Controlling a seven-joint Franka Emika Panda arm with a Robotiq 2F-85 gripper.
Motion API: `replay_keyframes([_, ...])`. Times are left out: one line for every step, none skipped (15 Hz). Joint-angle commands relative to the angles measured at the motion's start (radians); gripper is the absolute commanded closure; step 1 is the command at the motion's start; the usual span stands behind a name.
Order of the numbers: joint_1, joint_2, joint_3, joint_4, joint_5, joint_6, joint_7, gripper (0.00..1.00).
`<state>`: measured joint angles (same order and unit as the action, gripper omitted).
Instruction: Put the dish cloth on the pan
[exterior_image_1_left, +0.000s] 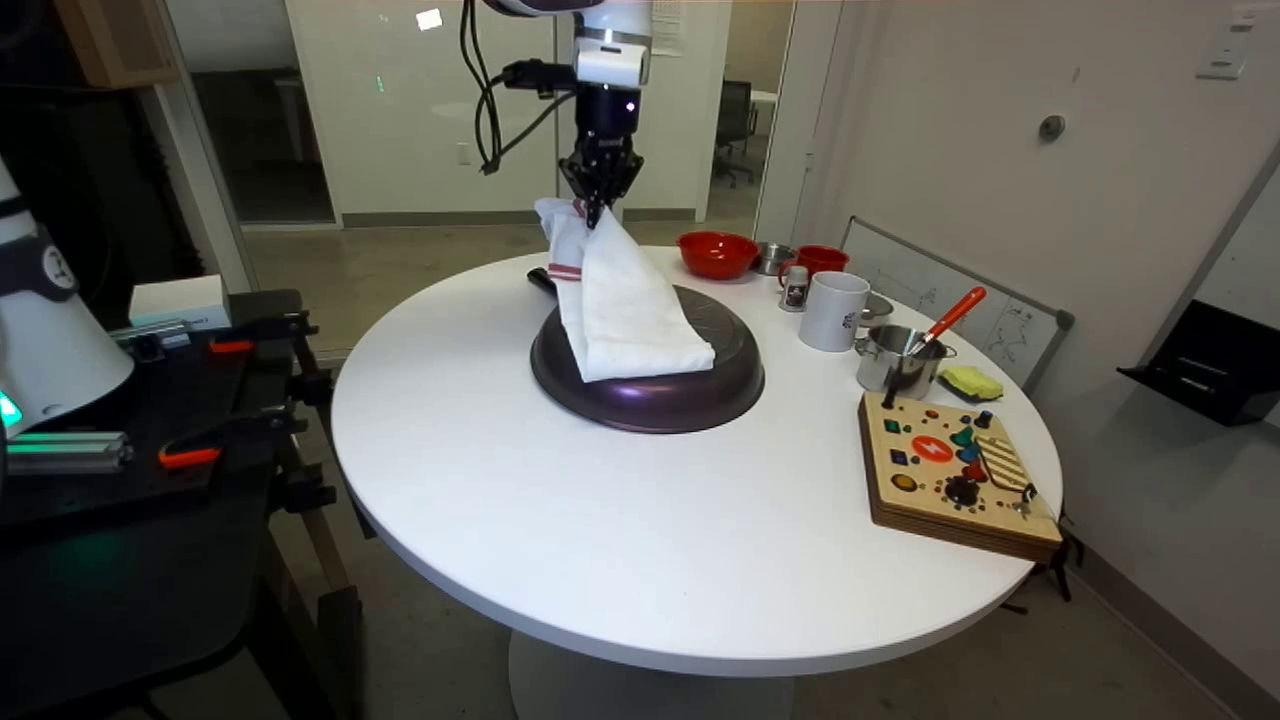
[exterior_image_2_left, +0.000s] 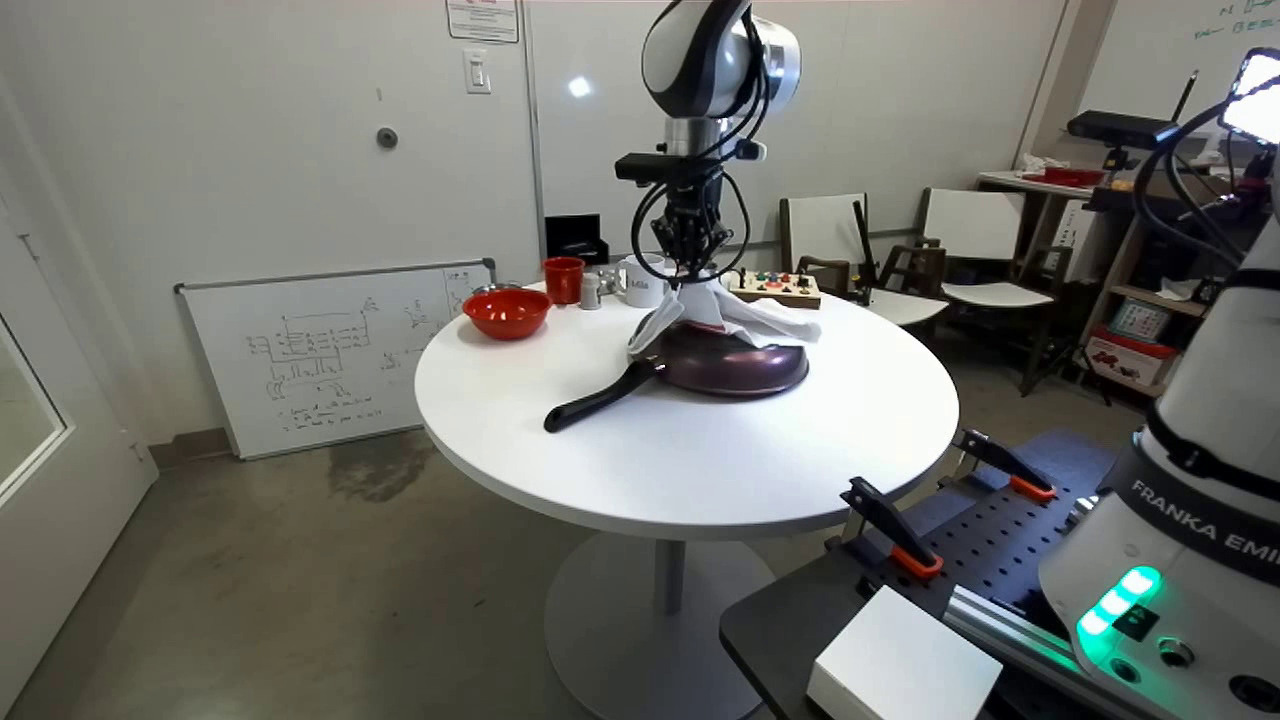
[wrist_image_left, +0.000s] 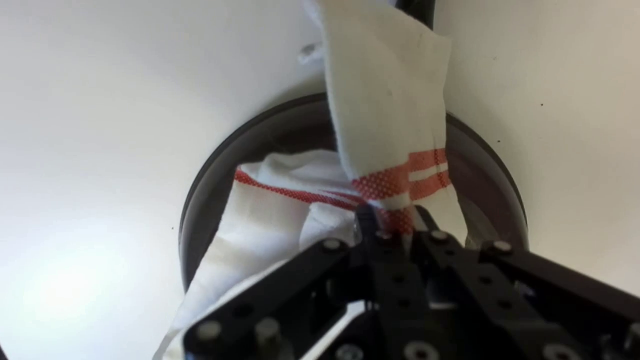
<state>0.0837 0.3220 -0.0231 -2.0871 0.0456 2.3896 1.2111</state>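
Observation:
The dish cloth (exterior_image_1_left: 640, 315) is white with red stripes. It hangs from my gripper (exterior_image_1_left: 594, 215) and drapes over the pan. The pan (exterior_image_1_left: 670, 405) is dark purple, lies upside down on the round table, and also shows in an exterior view (exterior_image_2_left: 735, 368) with its black handle (exterior_image_2_left: 603, 397). In that view cloth folds (exterior_image_2_left: 765, 322) spread over the pan's top. In the wrist view my gripper (wrist_image_left: 395, 217) is closed on a striped part of the cloth (wrist_image_left: 390, 100), above the pan (wrist_image_left: 287, 122). The cloth hides much of the pan's upturned base.
On the white table (exterior_image_1_left: 600, 540) stand a red bowl (exterior_image_1_left: 717, 255), a red cup (exterior_image_1_left: 822, 260), a shaker (exterior_image_1_left: 794, 289), a white mug (exterior_image_1_left: 834, 312) and a metal pot (exterior_image_1_left: 888, 362) with a red-handled utensil. A yellow sponge (exterior_image_1_left: 970, 382) and a wooden switch board (exterior_image_1_left: 950, 475) lie near the edge.

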Motion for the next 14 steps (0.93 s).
replay_keyframes([0.013, 0.017, -0.007, 0.004, 0.003, 0.007, 0.006, 0.68])
replay_keyframes([0.015, 0.019, -0.007, 0.002, 0.003, 0.011, 0.006, 0.61])
replay_keyframes([0.016, 0.023, -0.006, 0.002, 0.006, 0.017, 0.008, 0.55])
replay_keyframes([0.018, 0.026, -0.005, 0.002, 0.008, 0.023, 0.009, 0.49])
replay_keyframes([0.02, 0.028, -0.005, 0.004, 0.008, 0.024, 0.009, 0.4])
replay_keyframes([0.022, 0.029, -0.004, 0.006, 0.008, 0.022, 0.008, 0.34])
replay_keyframes([0.023, 0.028, -0.002, 0.009, 0.01, 0.017, 0.004, 0.26])
replay_keyframes([0.023, 0.025, -0.001, 0.011, 0.011, 0.01, -0.002, 0.19])
replay_keyframes([0.024, 0.022, -0.001, 0.016, 0.01, 0.003, -0.002, 0.13])
replay_keyframes([0.023, 0.02, 0.0, 0.022, 0.011, -0.011, -0.008, 0.05])
replay_keyframes([0.025, 0.018, 0.0, 0.025, 0.008, -0.016, -0.007, 0.01])
replay_keyframes([0.024, 0.012, 0.001, 0.026, 0.008, -0.023, -0.016, 0.0])
replay_keyframes([0.025, 0.01, 0.001, 0.027, 0.004, -0.027, -0.018, 0.0])
replay_keyframes([0.023, 0.005, 0.001, 0.027, 0.002, -0.027, -0.025, 0.0])
